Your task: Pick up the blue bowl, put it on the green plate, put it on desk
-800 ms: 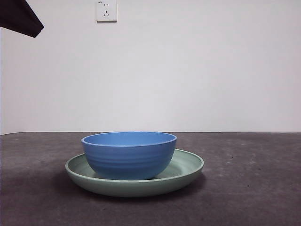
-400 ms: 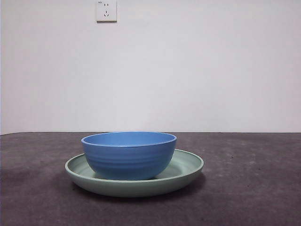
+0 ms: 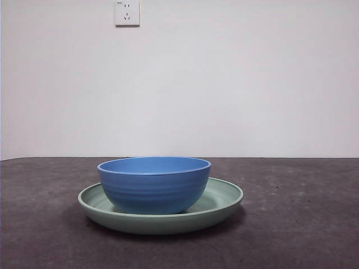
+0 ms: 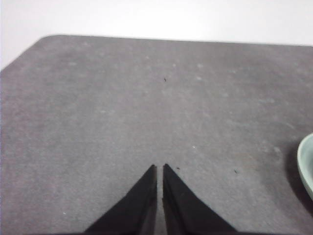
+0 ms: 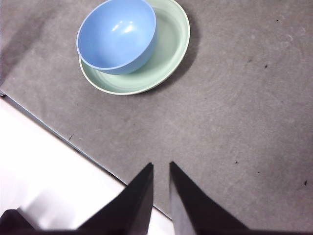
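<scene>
The blue bowl (image 3: pixel 154 184) stands upright on the green plate (image 3: pixel 224 199), a little left of the plate's middle, on the desk (image 3: pixel 303 224). The right wrist view shows the bowl (image 5: pixel 117 34) and the plate (image 5: pixel 168 49) from above, well away from my right gripper (image 5: pixel 161 166), whose jaws stand almost together and empty over the desk near its edge. My left gripper (image 4: pixel 159 167) is shut and empty over bare desk (image 4: pixel 122 107); only a sliver of the plate's rim (image 4: pixel 305 164) shows beside it. No gripper shows in the front view.
A white wall with a socket (image 3: pixel 127 12) stands behind the desk. The desk's edge (image 5: pixel 73 139) runs close to my right gripper, with a white floor beyond it. The desk's rounded corner (image 4: pixel 46 41) lies ahead of my left gripper.
The dark arm tip at the top left corner of the front view has left the picture. The bowl and plate have not moved.
</scene>
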`<move>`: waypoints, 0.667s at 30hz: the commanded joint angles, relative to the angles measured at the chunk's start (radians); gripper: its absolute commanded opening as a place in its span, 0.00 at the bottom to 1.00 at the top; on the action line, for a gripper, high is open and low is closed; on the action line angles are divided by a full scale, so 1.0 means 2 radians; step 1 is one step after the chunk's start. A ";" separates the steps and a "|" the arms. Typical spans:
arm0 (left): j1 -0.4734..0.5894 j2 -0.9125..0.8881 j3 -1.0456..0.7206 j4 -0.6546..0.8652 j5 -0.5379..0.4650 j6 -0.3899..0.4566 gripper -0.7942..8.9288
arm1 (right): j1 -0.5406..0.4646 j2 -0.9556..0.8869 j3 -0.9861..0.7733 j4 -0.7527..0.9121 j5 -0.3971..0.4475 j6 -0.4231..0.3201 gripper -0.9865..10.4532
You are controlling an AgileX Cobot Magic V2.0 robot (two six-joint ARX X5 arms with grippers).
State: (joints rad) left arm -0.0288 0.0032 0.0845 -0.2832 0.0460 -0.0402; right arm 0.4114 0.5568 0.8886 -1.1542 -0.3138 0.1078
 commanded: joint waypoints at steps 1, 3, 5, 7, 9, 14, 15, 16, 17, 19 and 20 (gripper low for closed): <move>0.005 0.000 -0.008 0.007 -0.002 -0.002 0.10 | 0.003 0.001 0.004 0.005 0.000 -0.002 0.13; 0.006 0.000 -0.014 0.006 -0.003 0.000 0.10 | 0.003 0.001 0.004 0.004 0.000 -0.002 0.13; 0.006 0.000 -0.022 0.007 -0.003 0.001 0.10 | 0.003 0.001 0.004 0.004 0.000 -0.002 0.13; 0.005 0.000 -0.023 0.013 -0.003 0.001 0.10 | 0.003 0.002 0.004 0.005 0.000 -0.002 0.13; 0.005 0.000 -0.023 0.014 -0.003 0.001 0.10 | 0.003 0.002 0.004 0.004 0.000 -0.002 0.13; 0.005 0.000 -0.023 0.014 -0.003 0.001 0.10 | 0.003 0.001 0.004 0.004 0.000 -0.002 0.13; 0.005 0.000 -0.023 0.014 -0.003 0.001 0.10 | 0.003 0.001 0.004 0.004 0.000 -0.002 0.13; 0.005 0.000 -0.023 0.014 -0.003 0.001 0.10 | 0.003 0.001 0.004 0.004 0.000 -0.002 0.13; 0.005 0.000 -0.023 0.014 -0.003 0.001 0.10 | 0.003 0.002 0.004 0.004 0.000 -0.002 0.13; 0.005 0.000 -0.023 0.014 -0.003 0.001 0.10 | 0.003 0.001 0.004 0.004 0.000 -0.002 0.13; 0.005 0.000 -0.023 0.014 -0.003 0.001 0.10 | 0.003 0.001 0.004 0.004 0.000 -0.002 0.13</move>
State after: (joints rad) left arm -0.0196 0.0044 0.0586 -0.2504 0.0429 -0.0422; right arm 0.4114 0.5568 0.8886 -1.1545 -0.3141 0.1078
